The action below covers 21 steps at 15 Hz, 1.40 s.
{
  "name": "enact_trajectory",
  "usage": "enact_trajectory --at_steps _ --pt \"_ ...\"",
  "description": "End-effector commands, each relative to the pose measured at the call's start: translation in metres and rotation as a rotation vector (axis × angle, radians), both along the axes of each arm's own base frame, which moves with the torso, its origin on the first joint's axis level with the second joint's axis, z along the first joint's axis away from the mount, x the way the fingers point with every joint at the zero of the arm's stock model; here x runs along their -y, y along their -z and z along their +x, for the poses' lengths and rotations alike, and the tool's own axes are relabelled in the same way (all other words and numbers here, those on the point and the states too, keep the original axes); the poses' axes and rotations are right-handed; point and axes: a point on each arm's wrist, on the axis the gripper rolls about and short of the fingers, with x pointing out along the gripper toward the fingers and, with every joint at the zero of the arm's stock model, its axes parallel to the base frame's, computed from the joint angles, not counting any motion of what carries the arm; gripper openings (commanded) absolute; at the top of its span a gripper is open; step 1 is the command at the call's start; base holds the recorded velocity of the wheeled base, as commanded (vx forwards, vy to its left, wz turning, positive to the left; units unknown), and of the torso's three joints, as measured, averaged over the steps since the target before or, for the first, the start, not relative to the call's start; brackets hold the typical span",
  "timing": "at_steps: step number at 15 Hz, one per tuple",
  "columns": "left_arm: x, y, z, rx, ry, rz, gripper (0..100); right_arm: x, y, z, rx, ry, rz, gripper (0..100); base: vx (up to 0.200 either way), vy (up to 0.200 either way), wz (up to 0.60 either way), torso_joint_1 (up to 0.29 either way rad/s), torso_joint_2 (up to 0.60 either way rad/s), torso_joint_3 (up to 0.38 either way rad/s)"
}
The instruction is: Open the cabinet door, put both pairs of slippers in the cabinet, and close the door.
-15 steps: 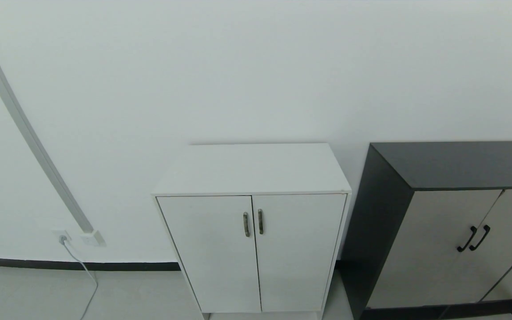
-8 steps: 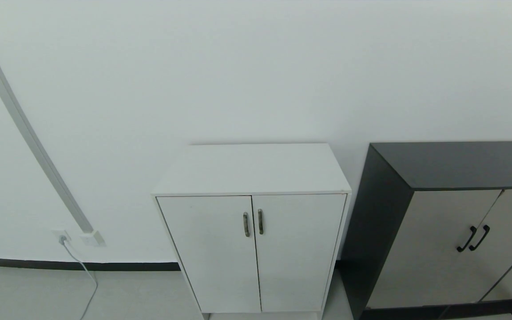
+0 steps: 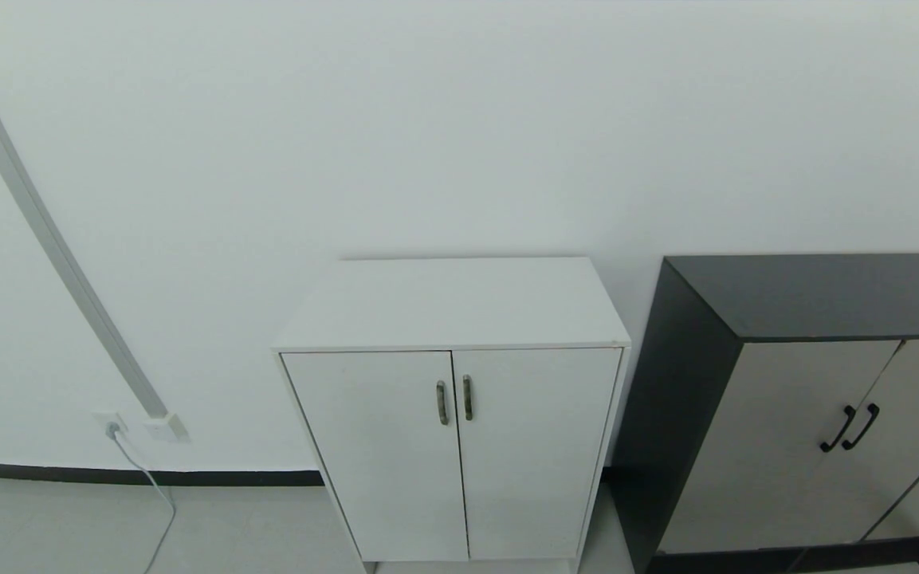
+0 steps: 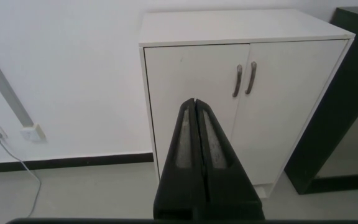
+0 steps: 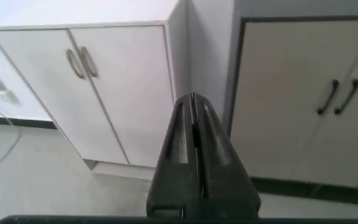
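Note:
A white two-door cabinet (image 3: 451, 414) stands against the wall with both doors closed and two grey handles (image 3: 453, 401) at the middle seam. The left wrist view has the same cabinet (image 4: 247, 106) ahead, and my left gripper (image 4: 195, 102) is shut and empty, well short of the doors. In the right wrist view the white cabinet (image 5: 98, 87) is off to one side, and my right gripper (image 5: 193, 98) is shut and empty, level with the gap between the two cabinets.
A black cabinet with grey doors and black handles (image 3: 818, 414) stands just right of the white one. A wall socket with a plugged cable (image 3: 112, 429) and a grey cable duct (image 3: 45, 231) are on the wall to the left. Bare floor (image 3: 108, 526) lies in front.

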Motion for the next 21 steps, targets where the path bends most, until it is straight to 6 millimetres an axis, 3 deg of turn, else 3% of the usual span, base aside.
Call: enact_trajectory --at_steps 1,4,21 --pt "0.0000 0.0000 0.0001 -0.001 0.000 0.000 0 -0.0025 0.0007 -0.0006 0.001 0.127 -0.028 0 0.000 0.000 0.00 0.000 0.00 0.000" --pt "0.0000 0.0000 0.0001 -0.001 0.000 0.000 0 -0.0026 0.0025 -0.0077 0.094 0.130 -0.020 0 0.000 0.000 0.00 0.000 0.00 0.000" --pt "0.0000 0.0000 0.0001 -0.001 0.000 0.001 0 -0.0026 0.0020 -0.0077 0.098 0.132 0.028 0 0.000 0.000 0.00 0.000 0.00 0.000"
